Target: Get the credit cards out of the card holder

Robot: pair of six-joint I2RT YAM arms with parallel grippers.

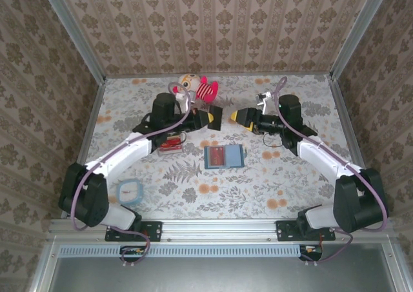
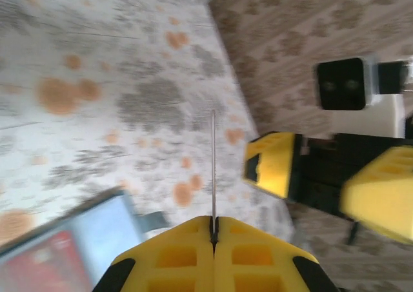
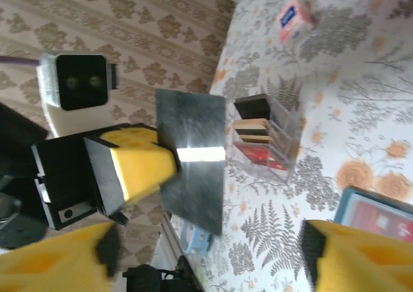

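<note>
The teal-blue card holder [image 1: 224, 156] lies open on the table's middle with a red card [image 1: 218, 156] showing in its grey-blue inside. It also shows in the left wrist view [image 2: 103, 231] and the right wrist view [image 3: 361, 205]. My left gripper [image 1: 205, 117] hovers behind it, shut on a thin dark grey card [image 3: 191, 156], which the left wrist view shows edge-on [image 2: 213, 156]. My right gripper [image 1: 240, 116] faces it from the right, open, a short gap from the card's free edge, with nothing between its yellow fingers [image 3: 361, 256].
A clear rack [image 1: 172, 142] of red, black and gold cards stands left of the card holder. A plush toy [image 1: 193, 86] sits at the back. A blue-rimmed ring [image 1: 131, 190] lies front left, and a white-and-red packet [image 3: 293, 18] far off.
</note>
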